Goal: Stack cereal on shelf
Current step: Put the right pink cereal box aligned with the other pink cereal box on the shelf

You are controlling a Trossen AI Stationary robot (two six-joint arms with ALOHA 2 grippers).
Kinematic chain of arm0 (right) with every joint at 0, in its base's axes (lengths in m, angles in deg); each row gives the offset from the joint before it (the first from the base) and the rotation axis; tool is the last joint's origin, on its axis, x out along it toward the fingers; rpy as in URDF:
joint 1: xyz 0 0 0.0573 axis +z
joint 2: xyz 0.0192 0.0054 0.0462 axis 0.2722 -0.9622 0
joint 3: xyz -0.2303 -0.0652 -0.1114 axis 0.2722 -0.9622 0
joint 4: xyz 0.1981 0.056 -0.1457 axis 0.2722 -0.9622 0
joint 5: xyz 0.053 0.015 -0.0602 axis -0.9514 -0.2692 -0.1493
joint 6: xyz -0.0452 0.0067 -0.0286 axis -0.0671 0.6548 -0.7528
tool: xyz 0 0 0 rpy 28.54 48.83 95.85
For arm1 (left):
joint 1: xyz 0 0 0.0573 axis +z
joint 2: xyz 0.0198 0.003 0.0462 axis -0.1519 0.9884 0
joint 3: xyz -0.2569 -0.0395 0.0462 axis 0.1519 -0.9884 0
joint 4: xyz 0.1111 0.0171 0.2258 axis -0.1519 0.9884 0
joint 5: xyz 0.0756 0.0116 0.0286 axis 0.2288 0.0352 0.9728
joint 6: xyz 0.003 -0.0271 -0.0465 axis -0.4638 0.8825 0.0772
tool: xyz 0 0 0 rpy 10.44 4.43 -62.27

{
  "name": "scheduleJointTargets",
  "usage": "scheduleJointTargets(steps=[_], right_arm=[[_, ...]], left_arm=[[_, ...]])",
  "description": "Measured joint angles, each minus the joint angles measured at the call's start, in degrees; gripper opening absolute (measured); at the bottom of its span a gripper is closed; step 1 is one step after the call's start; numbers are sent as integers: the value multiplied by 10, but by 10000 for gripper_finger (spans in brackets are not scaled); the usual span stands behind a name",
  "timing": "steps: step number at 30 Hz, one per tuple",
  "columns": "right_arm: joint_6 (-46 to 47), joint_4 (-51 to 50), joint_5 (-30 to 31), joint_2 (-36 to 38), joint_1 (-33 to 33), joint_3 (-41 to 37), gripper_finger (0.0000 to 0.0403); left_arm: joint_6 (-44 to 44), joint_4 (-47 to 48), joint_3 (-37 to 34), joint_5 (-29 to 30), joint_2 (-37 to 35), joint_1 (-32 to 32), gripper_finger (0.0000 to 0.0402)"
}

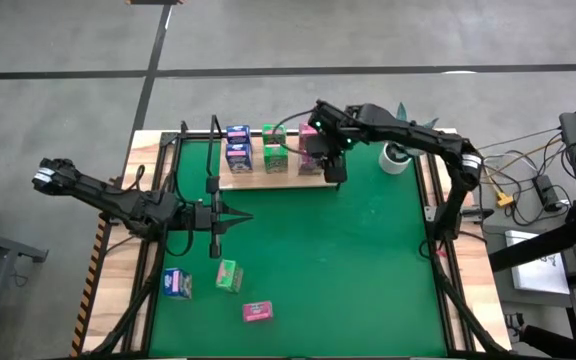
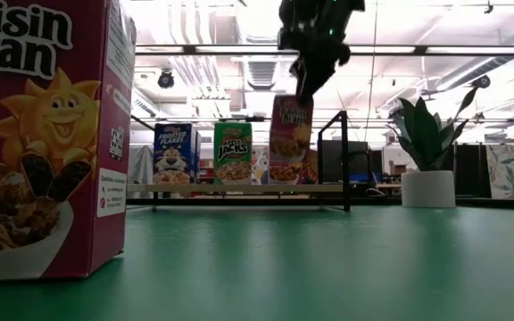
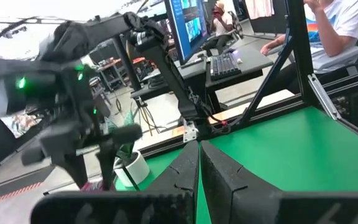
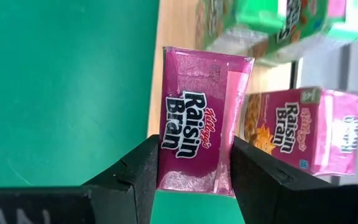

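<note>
I note right gripper (image 4: 193, 163) jaws clamped on pink Raisin Bran box (image 4: 199, 121), hung over shelf (image 1: 313, 178) for front-row placement. Left gripper (image 1: 236, 217) jaws closed, parked mid-desk.

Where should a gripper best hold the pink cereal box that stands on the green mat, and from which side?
Probably from above, pinching the front and back faces near the top of the pink box: it stands upright, and its depth is narrowest.

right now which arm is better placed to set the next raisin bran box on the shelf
Right. Its pincer already grips a pink Raisin Bran box over the shelf, beside another Raisin Bran box. The left pincer sits shut over the green mat.
</note>
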Motion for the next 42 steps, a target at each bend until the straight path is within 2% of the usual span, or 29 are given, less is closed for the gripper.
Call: scheduleJointTargets(steps=[11, 25, 42], right_arm=[[-51, 5, -42, -49, -64, 0, 164], [-78, 25, -55, -54, -68, -1, 164], [-62, 47, -50, -68, -68, 0, 164]], left_arm=[[-1, 0, 0, 3, 0, 0, 0], [-6, 0, 0, 3, 0, 0, 0], [-8, 1, 0, 3, 0, 0, 0]])
